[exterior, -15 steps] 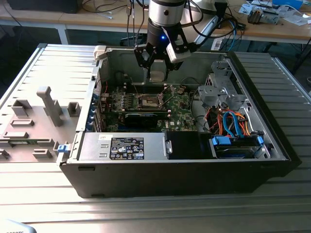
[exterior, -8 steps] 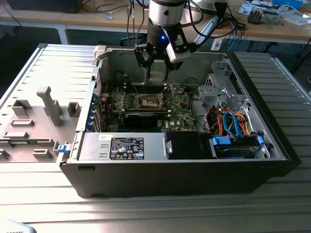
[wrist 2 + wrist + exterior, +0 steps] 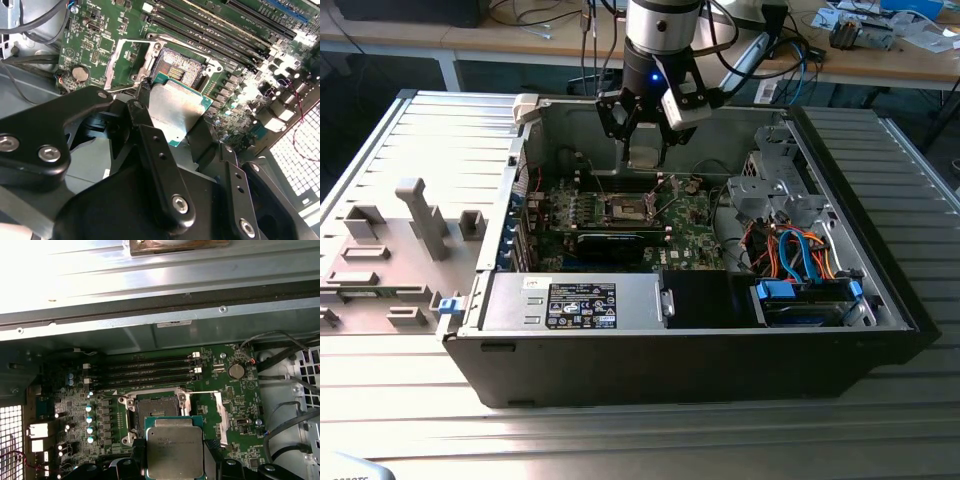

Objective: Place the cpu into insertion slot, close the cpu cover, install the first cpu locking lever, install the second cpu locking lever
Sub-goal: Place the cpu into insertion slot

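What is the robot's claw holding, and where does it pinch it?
The gripper holds the cpu chip, a flat silver square, pinched by two opposite edges between its fingers.

Part of the insertion slot (image 3: 181, 67) — behind the cpu (image 3: 174, 112)

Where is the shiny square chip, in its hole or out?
Out. The gripper holds the cpu clear of the insertion slot, whose brownish contact field lies bare in both wrist views.

The arm (image 3: 660, 22) is silver-grey with a blue light (image 3: 655, 76). The gripper (image 3: 644, 155) is black, its links fastened by silver screws (image 3: 180, 204)
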Action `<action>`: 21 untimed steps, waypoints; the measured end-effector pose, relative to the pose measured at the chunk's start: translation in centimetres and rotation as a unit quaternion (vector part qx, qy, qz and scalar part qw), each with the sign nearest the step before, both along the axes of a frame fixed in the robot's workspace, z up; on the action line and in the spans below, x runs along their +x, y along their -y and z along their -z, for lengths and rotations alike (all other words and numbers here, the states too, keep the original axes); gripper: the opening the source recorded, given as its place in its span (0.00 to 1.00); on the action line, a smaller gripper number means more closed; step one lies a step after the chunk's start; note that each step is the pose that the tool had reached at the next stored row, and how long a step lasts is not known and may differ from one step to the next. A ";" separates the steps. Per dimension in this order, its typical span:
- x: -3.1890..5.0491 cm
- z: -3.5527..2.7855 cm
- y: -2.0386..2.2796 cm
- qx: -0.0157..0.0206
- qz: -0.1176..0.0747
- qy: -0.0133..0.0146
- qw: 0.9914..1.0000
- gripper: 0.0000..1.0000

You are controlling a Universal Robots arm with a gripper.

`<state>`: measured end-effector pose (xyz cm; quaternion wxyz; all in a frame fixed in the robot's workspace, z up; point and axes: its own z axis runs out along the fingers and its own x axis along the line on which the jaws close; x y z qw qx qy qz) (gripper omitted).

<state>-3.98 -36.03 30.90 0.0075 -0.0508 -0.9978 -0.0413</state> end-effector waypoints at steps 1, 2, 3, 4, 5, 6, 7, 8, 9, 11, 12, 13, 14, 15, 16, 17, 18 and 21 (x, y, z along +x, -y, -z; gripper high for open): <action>0.00 0.00 0.00 0.000 0.000 0.000 1.000 0.55; 0.00 0.00 0.00 0.000 0.001 0.000 1.000 0.55; 0.00 0.00 0.00 0.000 0.002 0.000 1.000 0.55; 0.00 0.00 0.00 0.000 0.004 0.000 1.000 0.55; 0.00 0.00 0.00 0.000 0.006 0.000 1.000 0.55; 0.00 0.00 0.00 0.000 0.007 0.000 1.000 0.55; 0.00 0.00 0.00 0.000 0.009 0.000 1.000 0.55; 0.00 0.00 0.00 0.000 0.010 0.000 1.000 0.55; 0.00 0.00 0.00 0.000 0.011 0.000 1.000 0.55; 0.00 0.01 0.00 0.000 0.013 0.000 1.000 0.55; 0.00 0.01 0.00 0.000 0.014 0.000 1.000 0.55; 0.00 0.01 0.00 0.000 0.015 0.000 1.000 0.55; 0.00 0.01 0.00 0.000 0.016 0.000 1.000 0.55; 0.00 0.01 0.00 0.000 0.017 0.000 1.000 0.55; 0.00 0.01 0.00 0.000 0.018 0.000 1.000 0.55; 0.00 0.01 0.00 0.000 0.019 0.000 1.000 0.55; 0.00 0.01 0.00 0.000 0.019 0.000 1.000 0.55; 0.00 0.01 0.00 0.000 0.022 0.000 1.000 0.55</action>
